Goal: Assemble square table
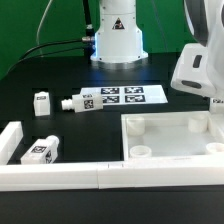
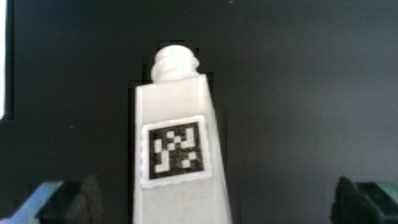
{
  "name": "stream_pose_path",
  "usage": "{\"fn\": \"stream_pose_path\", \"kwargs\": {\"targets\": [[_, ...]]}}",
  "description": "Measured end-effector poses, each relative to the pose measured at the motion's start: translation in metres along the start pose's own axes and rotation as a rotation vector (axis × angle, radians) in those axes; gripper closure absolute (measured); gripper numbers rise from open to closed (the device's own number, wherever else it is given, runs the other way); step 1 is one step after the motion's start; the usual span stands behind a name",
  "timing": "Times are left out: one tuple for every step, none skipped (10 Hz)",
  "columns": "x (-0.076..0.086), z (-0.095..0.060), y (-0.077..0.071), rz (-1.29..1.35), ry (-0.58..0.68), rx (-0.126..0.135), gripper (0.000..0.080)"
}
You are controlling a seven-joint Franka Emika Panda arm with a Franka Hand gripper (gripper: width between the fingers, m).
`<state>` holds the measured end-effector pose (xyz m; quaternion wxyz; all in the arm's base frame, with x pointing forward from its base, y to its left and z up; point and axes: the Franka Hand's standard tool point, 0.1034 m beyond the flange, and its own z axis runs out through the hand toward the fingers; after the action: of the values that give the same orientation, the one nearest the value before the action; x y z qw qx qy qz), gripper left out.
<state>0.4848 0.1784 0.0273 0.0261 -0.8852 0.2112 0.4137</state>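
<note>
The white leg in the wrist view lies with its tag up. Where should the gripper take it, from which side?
Probably from above, pinching the leg across its blocky body at the tag: the long sides look straight and flat, while the round peg end is narrow and should stay free.

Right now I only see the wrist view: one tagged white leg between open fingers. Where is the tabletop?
Observer: The square tabletop lies flat toward the exterior view's right, near the camera, with its rim and corner sockets facing up. The sockets that show are empty.
Operator: Any other legs loose?
Observer: Three, on the exterior view's left: the far-left leg on its own, the middle leg lying beside the marker board's end, and the near leg next to the low white wall.
</note>
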Motion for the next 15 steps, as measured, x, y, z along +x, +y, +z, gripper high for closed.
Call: {"fn": "stream_pose_path", "kwargs": {"targets": [[0.007,0.006,0.004,0.0,0.011,0.009,0.015],[0.01,0.012,0.009,0.011,0.011,0.012,0.015],[0.012,0.015,0.012,0.017,0.013,0.014,0.015],[0.012,0.015,0.011,0.015,0.015,0.014,0.015],[0.012,0.015,0.011,0.016,0.015,0.014,0.015],[0.012,0.015,0.011,0.016,0.015,0.014,0.0275],[0.012,0.015,0.011,0.016,0.015,0.014,0.0275],[0.012,0.015,0.011,0.016,0.015,0.014,0.0411],[0.011,0.013,0.012,0.016,0.009,0.013,0.0411],[0.005,0.007,0.017,0.013,-0.005,0.011,0.0517],[0.002,-0.003,0.022,0.004,0.002,0.022,0.0517],[-0.006,-0.018,0.03,-0.013,0.019,0.037,0.0517],[-0.016,-0.039,0.043,-0.021,0.027,0.044,0.0517],[-0.018,-0.063,0.049,-0.043,0.079,0.053,0.0517],[-0.016,-0.084,0.052,-0.07,0.128,0.057,0.0517]]}}
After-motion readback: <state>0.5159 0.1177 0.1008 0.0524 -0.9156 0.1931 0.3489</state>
